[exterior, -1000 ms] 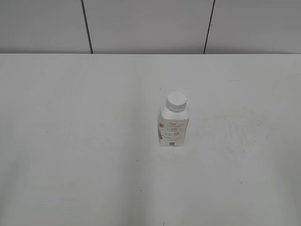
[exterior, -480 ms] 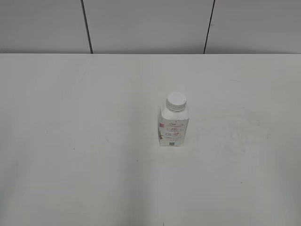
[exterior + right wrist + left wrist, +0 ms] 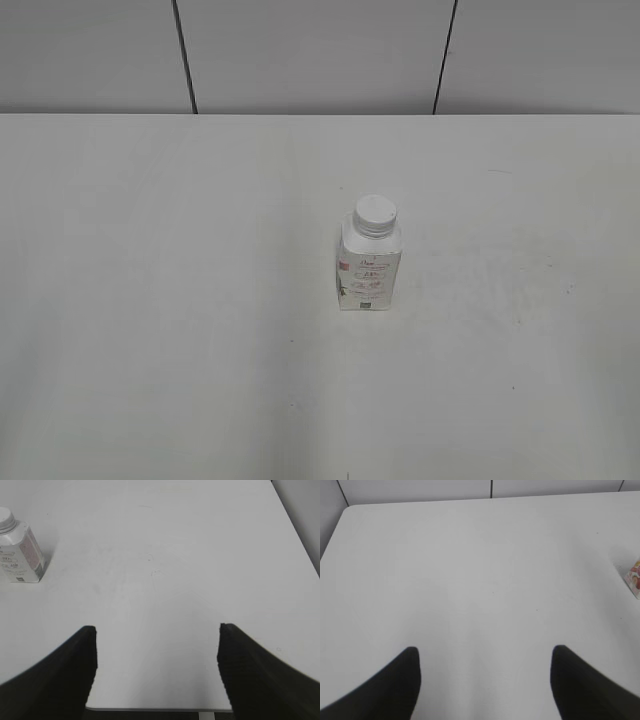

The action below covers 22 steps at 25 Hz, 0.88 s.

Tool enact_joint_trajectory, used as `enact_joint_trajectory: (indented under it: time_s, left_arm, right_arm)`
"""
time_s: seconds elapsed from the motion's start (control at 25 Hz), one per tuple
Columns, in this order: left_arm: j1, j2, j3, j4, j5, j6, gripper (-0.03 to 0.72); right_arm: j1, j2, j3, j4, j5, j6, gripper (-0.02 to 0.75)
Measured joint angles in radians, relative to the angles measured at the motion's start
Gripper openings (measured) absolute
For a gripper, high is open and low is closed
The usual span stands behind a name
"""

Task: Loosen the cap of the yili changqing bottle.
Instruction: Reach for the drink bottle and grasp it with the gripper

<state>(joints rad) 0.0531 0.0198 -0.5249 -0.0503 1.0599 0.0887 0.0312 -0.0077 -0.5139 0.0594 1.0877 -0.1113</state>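
**Bottle standing alone, both arms holding well back**

The yili changqing bottle [image 3: 369, 268] is standing upright a little right of the middle of the white table [image 3: 150, 300], with the cap [image 3: 375, 212] sitting on its neck and nothing touching either one. Neither arm is showing in the exterior view.

The left gripper [image 3: 485, 680] is hanging above bare tabletop with its dark fingers [image 3: 400, 685] spread wide and nothing between them; only a corner of the bottle is peeking in at the right edge of its view. The right gripper [image 3: 156, 665] is likewise gaping wide and empty near the table's front edge, with the bottle sitting far off to its upper left.

The risks, as a judgement: the bottle looks small and light, and it is resting free, so a finger clipping the shoulder on the way in is likely to tip or slide it. If only one gripper is turning the cap while the body is unheld, the whole bottle may spin instead of the thread giving. Squeezing the carton-like body too hard could dent it. A grip landing off-centre on the cap's ribbed side could slip round without loosening anything.
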Motion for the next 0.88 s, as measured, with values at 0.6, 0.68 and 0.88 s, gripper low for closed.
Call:
enact_joint_trajectory:
  time_s: [0.6, 0.68, 0.88]
  left_arm:
    - [0.000, 0.000, -0.011, 0.038, -0.277, 0.000, 0.498]
    - [0.000, 0.001, 0.004, 0.039, -0.357, 0.000, 0.498]
    - [0.000, 0.056, 0.075, 0.039, -0.557, 0.000, 0.498]
  right_arm:
    - [0.000, 0.000, 0.000, 0.000, 0.000, 0.000, 0.587]
    - [0.000, 0.000, 0.000, 0.000, 0.000, 0.000, 0.587]
    - [0.000, 0.000, 0.000, 0.000, 0.000, 0.000, 0.587]
